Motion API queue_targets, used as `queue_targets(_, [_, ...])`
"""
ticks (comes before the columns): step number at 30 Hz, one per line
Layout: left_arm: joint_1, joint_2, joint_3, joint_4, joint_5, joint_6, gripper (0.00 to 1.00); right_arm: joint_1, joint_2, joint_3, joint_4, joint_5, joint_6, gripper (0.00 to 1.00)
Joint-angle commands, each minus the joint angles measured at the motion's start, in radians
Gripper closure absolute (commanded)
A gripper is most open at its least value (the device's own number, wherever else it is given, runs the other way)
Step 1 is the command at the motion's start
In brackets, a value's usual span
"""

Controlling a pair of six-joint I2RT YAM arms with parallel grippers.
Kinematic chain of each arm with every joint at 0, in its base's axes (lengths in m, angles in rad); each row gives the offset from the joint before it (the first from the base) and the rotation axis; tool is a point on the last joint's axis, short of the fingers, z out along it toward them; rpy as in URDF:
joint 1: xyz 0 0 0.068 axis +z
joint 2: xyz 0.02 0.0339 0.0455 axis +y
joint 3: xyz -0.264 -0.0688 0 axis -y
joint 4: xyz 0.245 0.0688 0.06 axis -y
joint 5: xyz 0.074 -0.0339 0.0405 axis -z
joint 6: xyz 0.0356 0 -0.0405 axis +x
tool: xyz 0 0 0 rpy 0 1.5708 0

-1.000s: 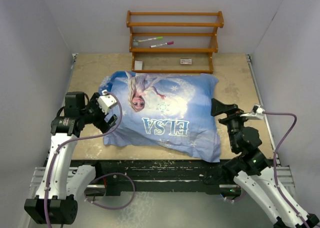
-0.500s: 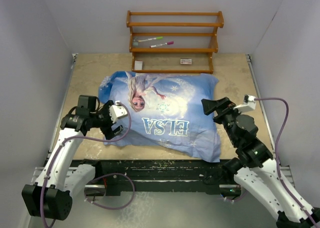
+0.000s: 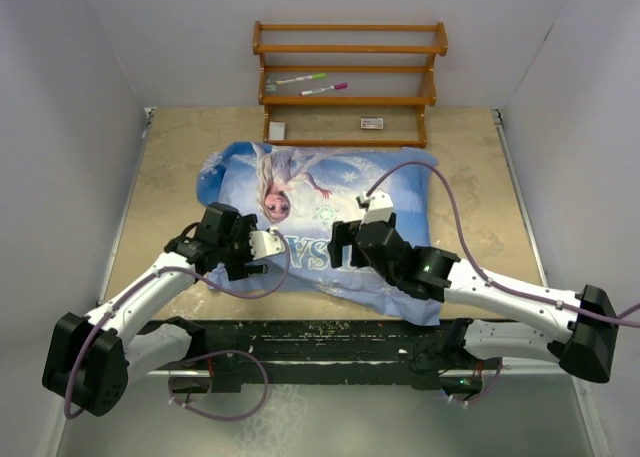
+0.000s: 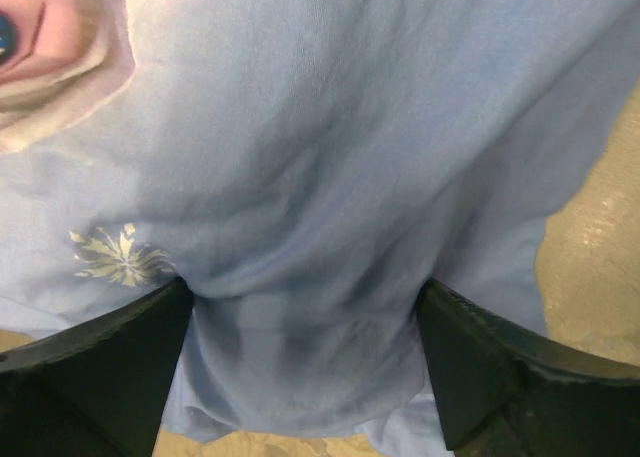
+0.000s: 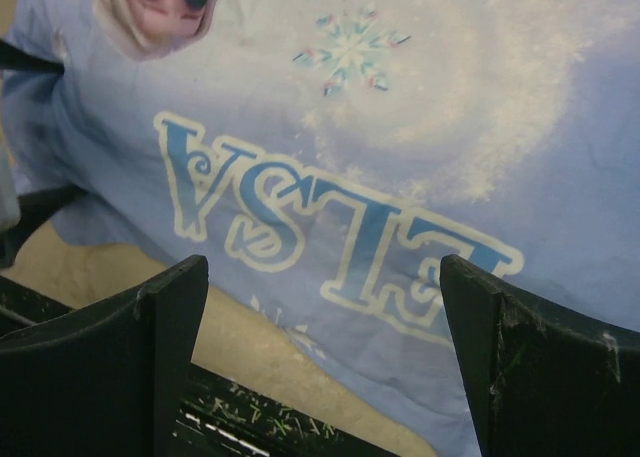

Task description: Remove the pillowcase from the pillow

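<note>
The light blue pillowcase (image 3: 330, 202) with the Elsa figure and "ELSA" lettering lies flat in the middle of the table, still filled out by the pillow, which is hidden inside it. My left gripper (image 3: 222, 241) is at its near left corner. In the left wrist view the gripper (image 4: 305, 367) is open, with a fold of the blue fabric (image 4: 330, 157) bulging between the two fingers. My right gripper (image 3: 345, 245) hovers over the pillowcase. In the right wrist view it (image 5: 320, 347) is open and empty above the lettering (image 5: 330, 227).
A wooden shelf rack (image 3: 350, 82) stands at the back with two markers (image 3: 300, 79) and a small box (image 3: 372, 123). The tan table (image 3: 170, 157) is bounded by white walls left and right. A black rail (image 3: 320, 342) runs along the near edge.
</note>
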Motion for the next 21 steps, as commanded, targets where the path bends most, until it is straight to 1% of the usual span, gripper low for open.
queue_targets(1, [-0.022,0.035,-0.026,0.100,-0.082,0.030,0.22,0.115,-0.013,0.017,0.052,0.163,-0.054,0.02])
queue_targets(2, [-0.024,0.041,-0.021,0.088,-0.086,0.020,0.33,0.138,-0.028,0.005,0.065,0.173,-0.064,0.02])
queue_targets(4, [-0.025,0.030,-0.009,0.071,-0.100,-0.015,0.64,0.191,-0.060,-0.022,0.102,0.192,-0.102,0.00])
queue_targets(5, [-0.025,0.014,-0.006,0.077,-0.115,-0.030,0.77,0.216,-0.071,-0.030,0.118,0.204,-0.122,0.00])
queue_targets(6, [-0.025,-0.007,-0.003,0.084,-0.128,-0.041,0.88,0.244,-0.078,-0.034,0.130,0.222,-0.145,0.00])
queue_targets(7, [-0.025,-0.032,0.003,0.079,-0.137,-0.053,0.96,0.270,-0.077,-0.031,0.135,0.242,-0.168,0.00])
queue_targets(8, [-0.025,-0.061,0.022,0.060,-0.139,-0.065,1.00,0.303,-0.066,-0.021,0.134,0.264,-0.197,0.00])
queue_targets(11, [-0.025,-0.133,0.168,-0.091,-0.094,-0.131,1.00,0.405,0.002,0.026,0.130,0.331,-0.306,0.00])
queue_targets(15, [-0.024,-0.146,0.423,-0.353,0.004,-0.215,1.00,0.543,0.120,0.095,0.159,0.427,-0.495,0.00])
queue_targets(18, [-0.023,-0.114,0.590,-0.527,0.048,-0.252,1.00,0.579,0.203,0.156,0.138,0.473,-0.585,0.00])
queue_targets(21, [-0.023,-0.091,0.698,-0.644,0.072,-0.275,1.00,0.594,0.240,0.186,0.193,0.478,-0.714,0.00])
